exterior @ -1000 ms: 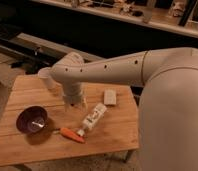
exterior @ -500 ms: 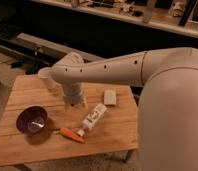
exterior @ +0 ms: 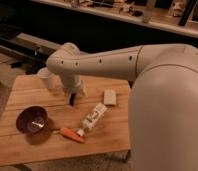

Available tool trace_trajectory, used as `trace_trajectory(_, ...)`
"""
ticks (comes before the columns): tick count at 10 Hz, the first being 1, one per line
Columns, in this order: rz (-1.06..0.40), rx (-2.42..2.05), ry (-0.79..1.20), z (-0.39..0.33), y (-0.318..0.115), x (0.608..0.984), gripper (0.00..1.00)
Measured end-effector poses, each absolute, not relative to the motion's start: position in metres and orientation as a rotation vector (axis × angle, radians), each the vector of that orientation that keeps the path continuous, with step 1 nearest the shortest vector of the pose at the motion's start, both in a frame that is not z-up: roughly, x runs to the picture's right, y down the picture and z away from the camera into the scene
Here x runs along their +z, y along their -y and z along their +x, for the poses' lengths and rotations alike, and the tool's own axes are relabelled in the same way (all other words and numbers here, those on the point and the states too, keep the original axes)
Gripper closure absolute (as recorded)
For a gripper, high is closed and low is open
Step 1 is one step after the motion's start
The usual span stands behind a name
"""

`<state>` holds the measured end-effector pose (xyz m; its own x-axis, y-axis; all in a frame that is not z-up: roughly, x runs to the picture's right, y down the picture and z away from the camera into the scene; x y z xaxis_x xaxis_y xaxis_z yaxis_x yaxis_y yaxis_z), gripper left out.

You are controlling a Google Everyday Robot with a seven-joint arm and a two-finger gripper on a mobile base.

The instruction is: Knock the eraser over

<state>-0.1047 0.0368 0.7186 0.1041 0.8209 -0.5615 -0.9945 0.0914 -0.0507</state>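
Gripper [exterior: 75,93] well above desk [exterior: 29,92] centre; dark upright eraser [exterior: 71,100] below its tip; hand state: part open.

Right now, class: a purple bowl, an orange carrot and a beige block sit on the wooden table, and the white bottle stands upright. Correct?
No: the camera view shows the white bottle lying on its side, between carrot and beige block. The purple bowl and wooden table are as stated. The gripper hangs well above the table beyond the bottle.
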Motion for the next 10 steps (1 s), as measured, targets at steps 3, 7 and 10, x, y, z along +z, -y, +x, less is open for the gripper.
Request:
trace_trajectory(3, -0.493, 1.473, -0.404, -0.095, -0.005, 0.740, 0.35)
trace_trajectory(7, -0.525, 1.526, -0.411, -0.075, 0.014, 0.778, 0.35)
trace_trajectory(10, -0.550, 1.537, -0.422, -0.066, 0.020, 0.813, 0.35)
